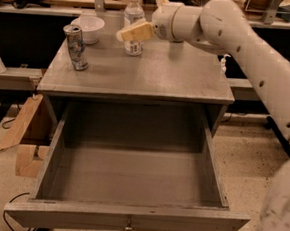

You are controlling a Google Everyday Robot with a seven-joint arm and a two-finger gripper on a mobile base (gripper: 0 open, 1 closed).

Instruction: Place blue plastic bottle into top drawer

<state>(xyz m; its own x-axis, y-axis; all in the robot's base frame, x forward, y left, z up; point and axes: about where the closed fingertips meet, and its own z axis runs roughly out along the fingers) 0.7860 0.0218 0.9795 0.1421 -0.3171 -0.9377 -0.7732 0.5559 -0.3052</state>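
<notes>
The blue plastic bottle point(134, 12), clear with a white cap and pale label, stands upright at the back of the grey cabinet top point(168, 74). My gripper point(135, 32) reaches in from the right on a white arm and sits against the bottle's middle, covering part of its label. The top drawer point(127, 217) is pulled fully open below, empty inside, with a small round knob point(127, 228) at its front centre.
A silver patterned can point(76, 47) stands at the left of the cabinet top, with a white bowl point(89, 28) behind it. Cardboard pieces point(25, 138) lean against the cabinet's left side. My arm point(250, 50) spans the right side of the view.
</notes>
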